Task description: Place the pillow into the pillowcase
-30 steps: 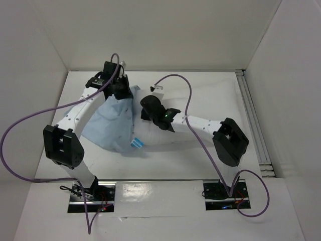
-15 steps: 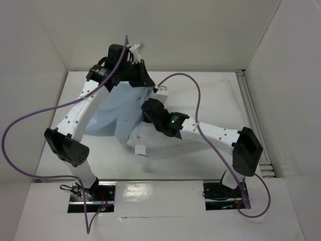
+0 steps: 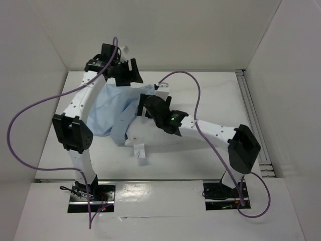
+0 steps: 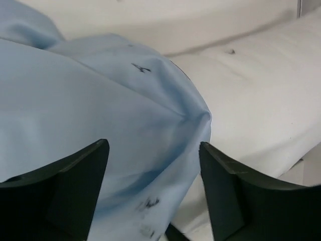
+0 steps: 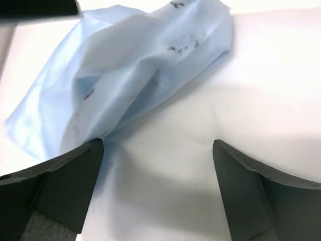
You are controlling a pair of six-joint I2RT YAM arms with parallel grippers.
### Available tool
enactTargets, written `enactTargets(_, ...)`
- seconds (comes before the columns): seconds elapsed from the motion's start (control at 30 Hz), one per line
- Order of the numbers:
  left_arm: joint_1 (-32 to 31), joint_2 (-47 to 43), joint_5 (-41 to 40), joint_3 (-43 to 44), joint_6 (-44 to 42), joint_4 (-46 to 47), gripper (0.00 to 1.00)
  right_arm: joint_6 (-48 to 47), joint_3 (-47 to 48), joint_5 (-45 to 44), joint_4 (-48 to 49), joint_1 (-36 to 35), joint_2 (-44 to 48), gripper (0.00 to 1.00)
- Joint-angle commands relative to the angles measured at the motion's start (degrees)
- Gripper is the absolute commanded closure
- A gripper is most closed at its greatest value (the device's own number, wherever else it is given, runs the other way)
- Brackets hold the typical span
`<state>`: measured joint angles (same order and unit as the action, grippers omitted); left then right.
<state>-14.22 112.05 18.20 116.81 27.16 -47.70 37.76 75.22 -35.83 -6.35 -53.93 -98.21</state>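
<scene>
Your left claw (image 4: 153,148) and right claw (image 5: 156,144) both gape wide, seemingly gripping nothing. On the worktop (image 3: 215,90) lies the pillow (image 3: 160,139), its left end under the pillowcase (image 3: 105,113). That cloth is limp and light, so pinch its hem; the soft pillow squashes, so grab a corner.

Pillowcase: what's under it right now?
The pillowcase drapes over the left end of the pillow, and white fabric shows past its right edge. How far the pillow reaches beneath the blue cloth is covered.
</scene>
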Motion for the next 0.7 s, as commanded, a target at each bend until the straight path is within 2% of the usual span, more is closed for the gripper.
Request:
enactTargets(0.0, 3.8, -10.9, -4.8, -0.2, 0.3, -0.8, 0.17, -5.2, -1.0, 4.8, -3.0, 0.9, 8.0, 0.02)
enactTargets(0.1, 5.1, -21.1, -12.3, -9.0, 1.1, 1.1, 0.24, -8.7, -3.6, 10.8, -5.1, 0.9, 12.3, 0.00)
enactTargets(0.2, 5.7, -28.4, -17.3, -18.4, 3.0, 1.6, 0.35, -12.7, -7.6, 12.5, -5.1, 0.2, 16.8, 0.00)
enactTargets(0.23, 5.7, -32.9, -19.3, -21.0, 4.4, 1.6, 0.41, -15.9, -8.4, 12.5, -3.4, -0.5, 17.7, 0.00)
enactTargets(0.27, 5.7, -35.2, -19.9, -23.9, 5.1, 1.6, 0.51, -17.7, -9.0, 13.1, -3.4, -1.1, 18.4, 0.00)
enactTargets(0.33, 5.7, -39.5, -19.9, -33.1, 6.6, 2.4, 0.63, -22.3, -10.1, 14.1, -2.7, -3.6, 19.5, 0.00)
enactTargets(0.37, 5.7, -44.1, -19.9, -36.5, 8.3, 2.4, 0.64, -26.1, -10.9, 14.1, -2.1, -5.0, 20.0, 0.00)
enactTargets(0.4, 5.7, -46.4, -18.9, -44.0, 8.4, 4.5, 0.64, -28.0, -11.7, 13.6, -2.1, -6.4, 20.0, 0.00)
enactTargets(0.43, 5.7, -48.5, -17.9, -47.6, 9.5, 5.7, 0.64, -29.7, -11.7, 12.5, -2.1, -7.8, 20.0, 0.00)
enactTargets(0.47, 5.0, -52.0, -14.6, -51.0, 10.0, 6.9, 0.60, -31.9, -12.5, 11.6, -1.5, -10.7, 20.0, 0.00)
enactTargets(0.5, 5.0, -53.3, -13.5, -54.2, 10.6, 9.0, 0.55, -32.9, -12.5, 11.1, -1.5, -12.0, 20.0, 0.00)
enactTargets(0.53, 4.3, -54.5, -13.5, -60.0, 11.5, 9.8, 0.43, -33.7, -13.1, 9.9, -1.0, -12.9, 20.0, 0.00)
enactTargets(0.67, 2.2, -59.2, -12.7, -71.6, 13.6, 16.2, 0.37, -35.6, -13.1, 7.2, -0.3, -17.2, 17.4, 0.00)
